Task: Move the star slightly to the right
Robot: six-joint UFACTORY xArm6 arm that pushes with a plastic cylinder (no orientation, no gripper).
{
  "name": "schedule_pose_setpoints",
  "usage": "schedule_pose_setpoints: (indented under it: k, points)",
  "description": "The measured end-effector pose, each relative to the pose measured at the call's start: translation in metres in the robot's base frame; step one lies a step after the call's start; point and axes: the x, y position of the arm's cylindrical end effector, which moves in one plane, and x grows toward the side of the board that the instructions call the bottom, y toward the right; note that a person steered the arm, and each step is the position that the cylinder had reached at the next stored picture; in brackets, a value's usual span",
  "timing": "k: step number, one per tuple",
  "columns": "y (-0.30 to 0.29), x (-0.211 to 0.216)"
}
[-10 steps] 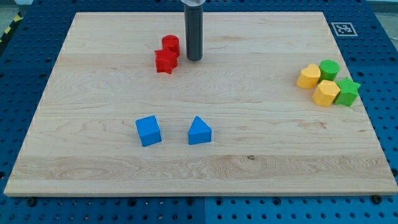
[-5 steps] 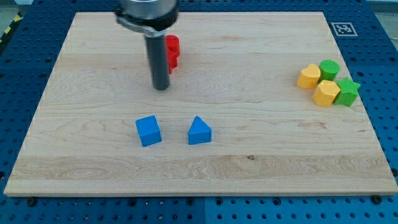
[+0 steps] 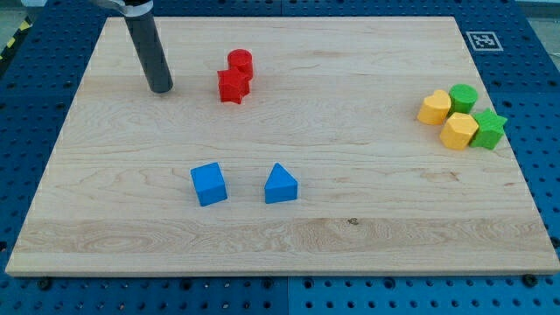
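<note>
No pincer is seen on this arm, so nothing can be said about it being wide, narrow or holding a thing; a straight dark rod is seen, and my tip [image 3: 161,89] is set down on the board near the view's top left. Nothing is touched by my tip. The small red star-shaped block [image 3: 232,86] is found to the view's right of my tip, with a bare strip of wood between them. The small red round block [image 3: 240,63] is pressed against the star's upper side.

A big pale wooden board [image 3: 350,192] with long grain lines is laid on a blue table with rows of little holes [image 3: 542,105]. A black and white square marker [image 3: 481,40] is stuck on the table just right of the board's top right corner.

Near the middle, a blue cube block [image 3: 208,184] and a blue triangle-shaped block [image 3: 280,185] are placed side by side, a little apart. At the view's right edge four blocks are bunched together: a yellow heart-like block [image 3: 434,108], a green round block [image 3: 463,97], a yellow six-sided block [image 3: 458,130] and a green star-shaped block [image 3: 489,129].

The arm above the rod is cut off by the view's top edge, so only a sliver of it is seen. The yellow shapes are hard to make out for sure.
</note>
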Motion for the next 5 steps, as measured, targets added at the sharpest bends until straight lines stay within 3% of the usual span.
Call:
schedule_pose_setpoints:
  k: [1,3,5]
  points:
    - [0.000,-0.001]
    - [0.074,0.011]
    - [0.091,0.027]
